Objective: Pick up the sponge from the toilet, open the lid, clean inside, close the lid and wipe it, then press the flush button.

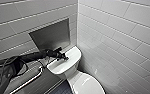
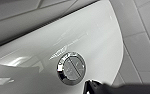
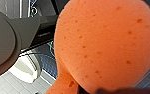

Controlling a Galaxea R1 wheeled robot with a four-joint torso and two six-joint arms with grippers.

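Note:
The white toilet [image 1: 66, 65] stands in the tiled corner with its oval lid [image 1: 89, 85] down. My left arm comes in from the left, and the left gripper [image 1: 63, 58] is shut just above the flat tank top. In the left wrist view the round chrome flush button [image 2: 71, 68] sits in the tank top, with the dark tip of the left gripper [image 2: 91, 86] right beside its rim. The orange-red sponge [image 3: 103, 45] looms large and close in the right wrist view, pinched at its narrow end in my right gripper [image 3: 113, 91].
A recessed grey niche [image 1: 51, 36] is set in the wall behind the tank. A metal grab bar [image 1: 28, 82] runs along the wall to the left of the toilet. White tiled walls close in on both sides.

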